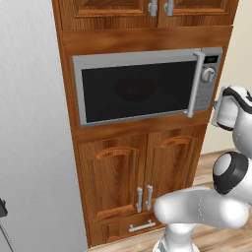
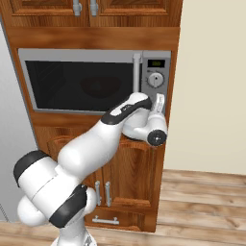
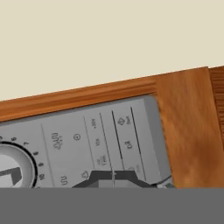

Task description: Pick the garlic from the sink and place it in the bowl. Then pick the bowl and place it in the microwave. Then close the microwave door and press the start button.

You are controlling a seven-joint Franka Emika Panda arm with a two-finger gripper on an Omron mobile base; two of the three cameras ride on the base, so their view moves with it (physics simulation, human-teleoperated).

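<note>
Silver-grey lay ahead of your gripper [image 3: 113,178]: the control panel [image 3: 100,140] of the microwave [image 1: 142,84], with the microwave door [image 1: 135,88] shut and a faint red bowl [image 1: 135,88] just visible through its dark window. You risked pressing the wrong pad, since the fingertips [image 3: 98,179] sat at the panel's lower edge near several small buttons, with the round knob [image 3: 13,168] off to one side; a tilted approach could have slid off onto the wooden frame [image 3: 188,127]. Your arm reached up and forward, wrist bent toward the panel's lower right. The fingers looked drawn together, nothing between them. The garlic could not be made out.
</note>
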